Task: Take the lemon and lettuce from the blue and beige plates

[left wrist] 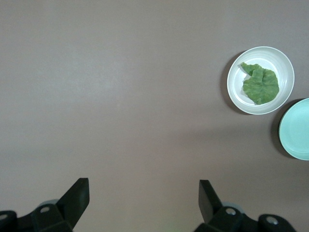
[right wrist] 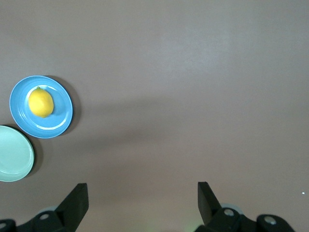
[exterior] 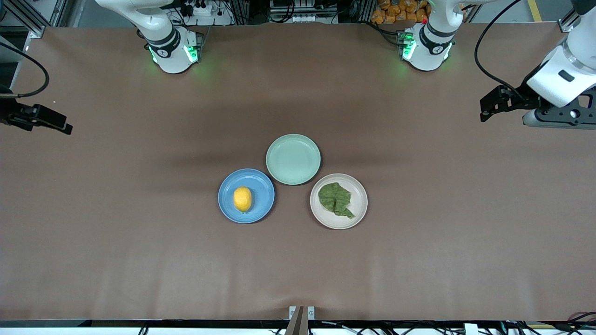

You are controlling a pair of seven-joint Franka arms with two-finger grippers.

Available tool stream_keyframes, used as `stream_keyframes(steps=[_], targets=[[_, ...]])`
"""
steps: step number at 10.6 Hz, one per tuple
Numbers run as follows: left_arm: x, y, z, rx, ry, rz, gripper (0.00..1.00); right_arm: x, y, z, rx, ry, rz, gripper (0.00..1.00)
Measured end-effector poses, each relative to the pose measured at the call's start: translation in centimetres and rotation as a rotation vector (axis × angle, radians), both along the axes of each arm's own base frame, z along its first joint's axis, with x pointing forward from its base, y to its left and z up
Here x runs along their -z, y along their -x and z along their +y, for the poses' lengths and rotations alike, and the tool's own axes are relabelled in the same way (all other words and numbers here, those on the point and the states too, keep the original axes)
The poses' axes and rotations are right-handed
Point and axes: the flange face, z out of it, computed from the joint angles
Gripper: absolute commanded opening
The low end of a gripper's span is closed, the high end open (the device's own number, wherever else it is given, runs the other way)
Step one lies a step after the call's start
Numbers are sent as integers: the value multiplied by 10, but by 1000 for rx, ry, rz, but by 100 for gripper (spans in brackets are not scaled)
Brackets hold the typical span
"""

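A yellow lemon (exterior: 242, 199) lies on the blue plate (exterior: 261, 184) at mid-table. A green lettuce leaf (exterior: 336, 199) lies on the beige plate (exterior: 359, 208) beside it, toward the left arm's end. My left gripper (exterior: 487, 108) is open and empty, up over bare table at its own end. Its wrist view shows its fingers wide apart (left wrist: 144, 191), with the lettuce (left wrist: 261, 83) on the beige plate (left wrist: 279, 60) well off. My right gripper (exterior: 63, 124) is open and empty over its end of the table (right wrist: 143, 193). Its wrist view shows the lemon (right wrist: 40, 103) on the blue plate (right wrist: 59, 123).
An empty pale green plate (exterior: 293, 159) sits farther from the front camera than the other two plates, touching or nearly touching both. It shows at the edge of both wrist views (left wrist: 297, 130) (right wrist: 14, 159). Brown table (exterior: 139, 232) spreads all around the plates.
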Motion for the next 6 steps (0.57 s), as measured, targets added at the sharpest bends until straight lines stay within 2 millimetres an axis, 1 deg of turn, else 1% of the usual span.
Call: stream_keyframes(steps=[3,4,6], targets=[[21,-9,-8,15,-2,36,100,8,-5,5,-9,0,9,100],[28,-13,-14,25,-1,42,100,10,-6,11,-17,1,13,100],[44,-20,-29,49,4,29,100,21,-13,28,-45,3,20,100]])
